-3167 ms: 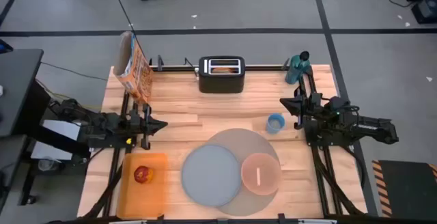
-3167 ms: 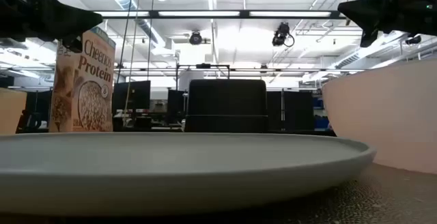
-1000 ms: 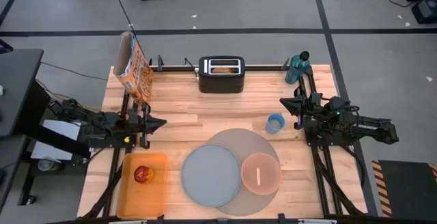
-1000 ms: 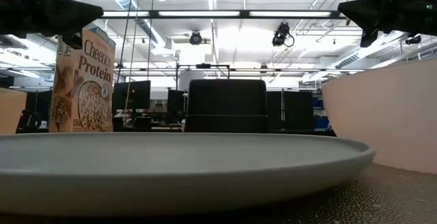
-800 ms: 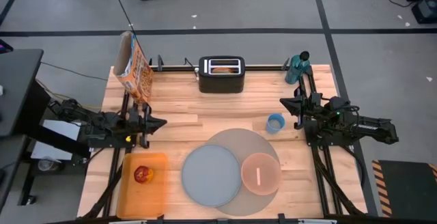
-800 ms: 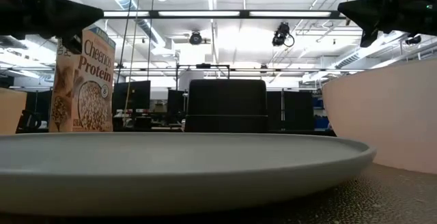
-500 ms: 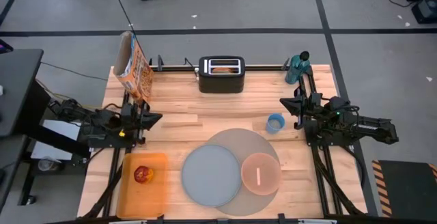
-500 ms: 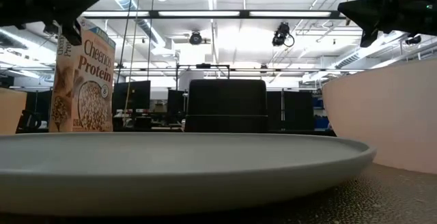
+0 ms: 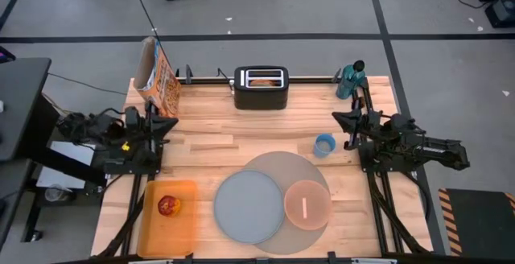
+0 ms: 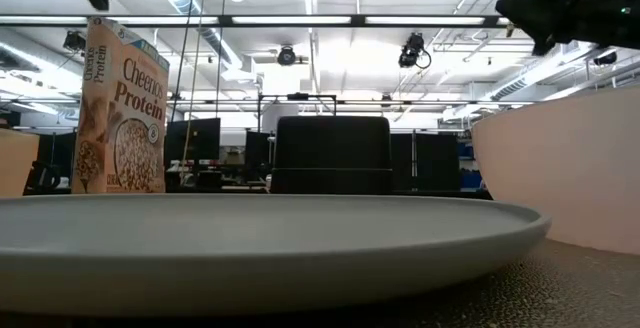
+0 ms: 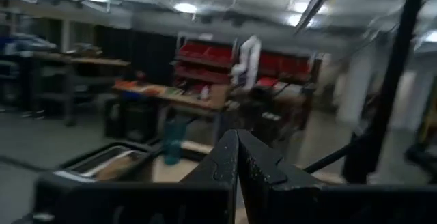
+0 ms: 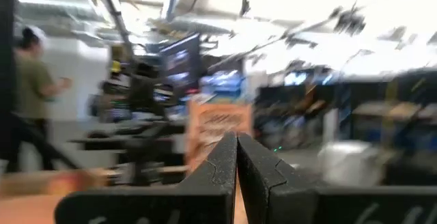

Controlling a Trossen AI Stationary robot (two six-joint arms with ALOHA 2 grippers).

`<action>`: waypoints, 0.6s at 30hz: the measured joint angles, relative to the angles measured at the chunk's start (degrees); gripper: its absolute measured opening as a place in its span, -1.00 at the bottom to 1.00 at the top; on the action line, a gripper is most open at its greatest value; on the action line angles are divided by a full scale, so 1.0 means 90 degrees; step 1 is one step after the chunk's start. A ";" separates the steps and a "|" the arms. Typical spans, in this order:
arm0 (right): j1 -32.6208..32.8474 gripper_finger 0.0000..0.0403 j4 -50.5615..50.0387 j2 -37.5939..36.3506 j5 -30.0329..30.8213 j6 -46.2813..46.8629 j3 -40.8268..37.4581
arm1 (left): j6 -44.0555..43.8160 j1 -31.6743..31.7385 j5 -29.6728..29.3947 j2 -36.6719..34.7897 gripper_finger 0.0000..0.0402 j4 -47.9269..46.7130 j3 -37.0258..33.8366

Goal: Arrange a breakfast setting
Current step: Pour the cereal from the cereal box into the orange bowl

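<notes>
The round grey-tan placemat [image 9: 278, 167] lies near the table's front. On it are the grey plate [image 9: 248, 206] and the pink bowl [image 9: 307, 204], which is empty. The red apple [image 9: 167, 206] rests on the orange board [image 9: 173, 224]. The bagel half [image 9: 261, 80] sticks up from a slot of the black toaster [image 9: 261, 93]. No loose cereal pieces show. My left gripper [image 9: 170, 125] is shut and empty at the table's left edge, raised, beside the cereal box [image 9: 157, 77]. My right gripper [image 9: 336, 119] is shut and empty at the right edge.
A small blue cup [image 9: 324, 145] stands just left of my right gripper. A teal bottle [image 9: 351, 79] stands at the far right corner. The cereal box stands upright at the far left corner. Bare wood lies between the toaster and the placemat.
My left gripper has drawn back toward the table's left and far edges and has risen, so that in the low view it has nearly left the top of the picture. It has stayed shut. Nothing on the table has moved.
</notes>
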 joint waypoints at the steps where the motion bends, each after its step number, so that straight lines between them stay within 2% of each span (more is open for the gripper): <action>1: 0.0000 -0.91 0.0096 0.0002 0.0006 -0.0238 0.0000 | 0.0029 0.0000 -0.0011 0.0237 -0.93 -0.0268 0.0270; 4: 0.0000 -0.91 0.0604 -0.0001 0.0149 -0.0792 0.0000 | 0.0255 0.0000 -0.0011 0.1003 -0.93 -0.1073 0.1023; 6: 0.0000 -0.91 0.0878 0.0002 0.0161 -0.0833 0.0000 | 0.0567 0.0000 -0.0016 0.1446 -0.93 -0.1402 0.1428; 8: 0.0000 -0.91 0.1068 0.0002 0.0144 -0.0659 0.0000 | 0.0446 0.0000 -0.0141 0.1801 -0.93 -0.1786 0.1771; 10: 0.0000 -0.91 0.1207 -0.0001 0.0123 -0.0259 0.0000 | -0.0256 -0.0002 -0.0359 0.2122 -0.93 -0.2561 0.2171; 14: 0.0000 -0.91 0.1321 0.0003 0.0103 0.0839 0.0000 | -0.2383 0.0000 -0.0333 0.2700 -0.92 -0.5140 0.3083; 18: 0.0000 -0.91 0.1559 0.0000 -0.0272 0.1192 0.0000 | -0.4485 0.0000 0.0504 0.3331 -0.88 -0.7422 0.3716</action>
